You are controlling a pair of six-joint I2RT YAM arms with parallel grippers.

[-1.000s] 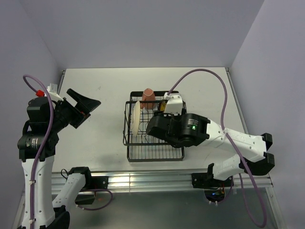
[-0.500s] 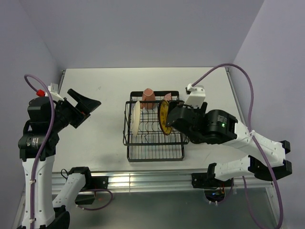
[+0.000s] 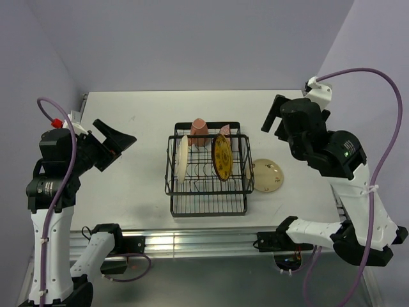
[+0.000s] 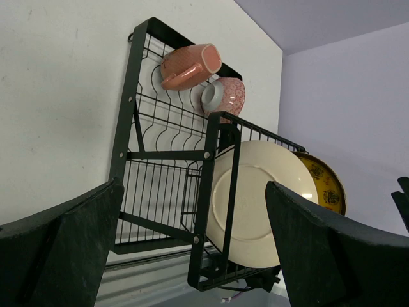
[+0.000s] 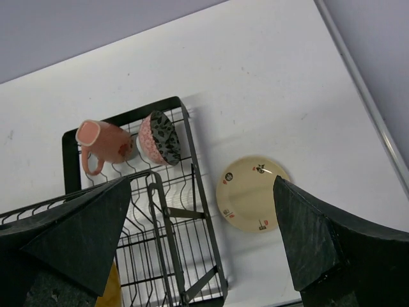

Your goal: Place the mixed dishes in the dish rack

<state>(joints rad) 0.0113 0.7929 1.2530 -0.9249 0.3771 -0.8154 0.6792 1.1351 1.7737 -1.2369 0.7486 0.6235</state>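
cream plate: was left flat on table, just beside dish rack, outside it
handling: judged stiff, glazed, slippery, breakable; rim to be pinched
right gripper: spread wide, nothing held
left gripper: spread wide, nothing held

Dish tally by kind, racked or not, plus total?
Plates: 3 (racked cream plate, yellow patterned plate, loose cream plate)
Mug: 1
Bowl: 1
Total: 5
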